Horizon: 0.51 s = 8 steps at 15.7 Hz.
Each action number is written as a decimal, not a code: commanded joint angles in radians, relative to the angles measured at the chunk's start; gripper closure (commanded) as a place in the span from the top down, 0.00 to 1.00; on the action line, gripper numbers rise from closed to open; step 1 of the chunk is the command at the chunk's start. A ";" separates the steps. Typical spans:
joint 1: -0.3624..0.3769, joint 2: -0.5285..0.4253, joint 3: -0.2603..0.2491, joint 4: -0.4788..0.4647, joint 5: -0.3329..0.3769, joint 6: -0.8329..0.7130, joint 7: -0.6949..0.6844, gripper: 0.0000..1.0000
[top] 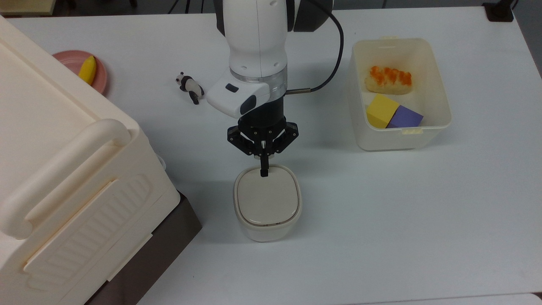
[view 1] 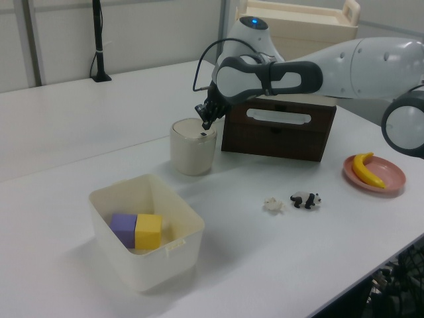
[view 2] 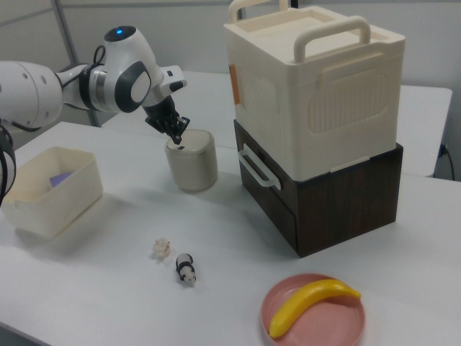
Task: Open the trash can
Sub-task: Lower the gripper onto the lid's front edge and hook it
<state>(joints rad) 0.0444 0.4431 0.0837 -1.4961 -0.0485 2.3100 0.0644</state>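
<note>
Top view: the claw [top: 264,172], fingers pressed together, hovers at the black button [view 1: 203,134] on the far edge of the trash can [top: 267,202], mid-counter [top: 381,220]. Light, rigid plastic, the lid likely springs open with a gentle push.

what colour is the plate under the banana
Pink, clearest in the right view: the plate under the yellow banana.

We find a laboratory test room: a robot arm [view 1: 344,63] mounted at a plain white table [top: 381,220], toy props such as a panda figure [view 2: 186,269], and bare partition walls [view 1: 132,30].
</note>
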 commanded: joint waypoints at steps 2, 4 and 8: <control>0.009 0.028 -0.006 0.020 -0.024 0.029 -0.015 0.00; 0.009 0.034 -0.006 0.020 -0.036 0.031 -0.017 0.00; 0.009 0.039 -0.006 0.020 -0.037 0.038 -0.040 0.00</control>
<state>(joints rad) 0.0444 0.4677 0.0837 -1.4936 -0.0741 2.3256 0.0566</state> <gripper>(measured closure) 0.991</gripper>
